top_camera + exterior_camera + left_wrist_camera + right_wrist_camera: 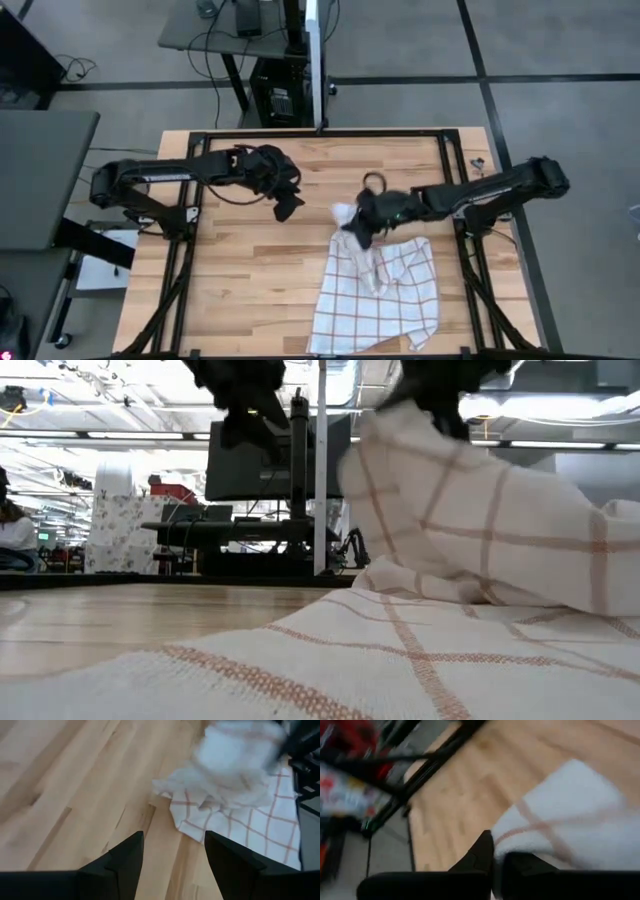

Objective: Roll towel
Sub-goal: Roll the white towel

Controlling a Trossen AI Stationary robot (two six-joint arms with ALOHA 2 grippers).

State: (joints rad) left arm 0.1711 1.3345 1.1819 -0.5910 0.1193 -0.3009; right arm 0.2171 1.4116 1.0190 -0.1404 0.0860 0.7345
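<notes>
My right gripper [357,233] clamped the towel [378,290] by its lifted corner, cloth trailing below it, while my left gripper [284,209] hovered open beside it.

free: bare table [240,290] left half | blocked: towel [380,300] right-front — right arm [480,190] above it

The left arm reaches in from its side with elbow bent, and the left gripper [287,208] hangs above the bench with its jaws partly open and nothing between them. The right arm stretches toward the middle, its right gripper [357,236] pointing down, jaws closed tight.
</notes>
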